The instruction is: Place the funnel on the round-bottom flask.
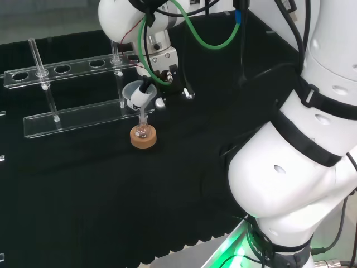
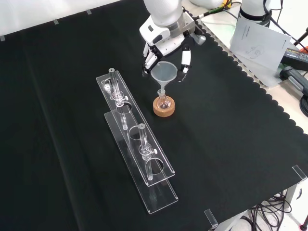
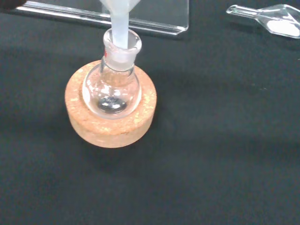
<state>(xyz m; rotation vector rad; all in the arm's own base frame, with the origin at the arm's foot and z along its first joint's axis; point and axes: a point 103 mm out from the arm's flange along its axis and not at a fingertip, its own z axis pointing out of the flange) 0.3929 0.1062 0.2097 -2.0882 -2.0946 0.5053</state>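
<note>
Holding the funnel is what my black and white hand (image 2: 168, 45) is doing right now, with its fingers (image 2: 185, 61) curled down on both sides of the cone. I am looking across the front view from left to right. First I am seeing one long clear plastic rack with two levels standing on the black cloth (image 2: 57, 120), with thin glass tubes (image 2: 114, 85) standing in it. Next, just to its right, the small round-bottom glass flask (image 2: 164, 102) is sitting upright in its round cork ring stand (image 2: 164, 109). The clear cone-shaped funnel (image 2: 164, 72) is standing right above it.

I think the job is nearly done. In the wrist view the funnel's white stem is going down into the neck of the flask (image 3: 112, 89), so the funnel is already in place or very close to it. I cannot tell if the funnel is resting on the neck by itself yet. What is left, I think, is letting go and lifting the hand away without tipping the flask.

My arm is reaching in from the top of the front view, with the hand hanging over the funnel and its fingers pointing down at the cloth.
</note>
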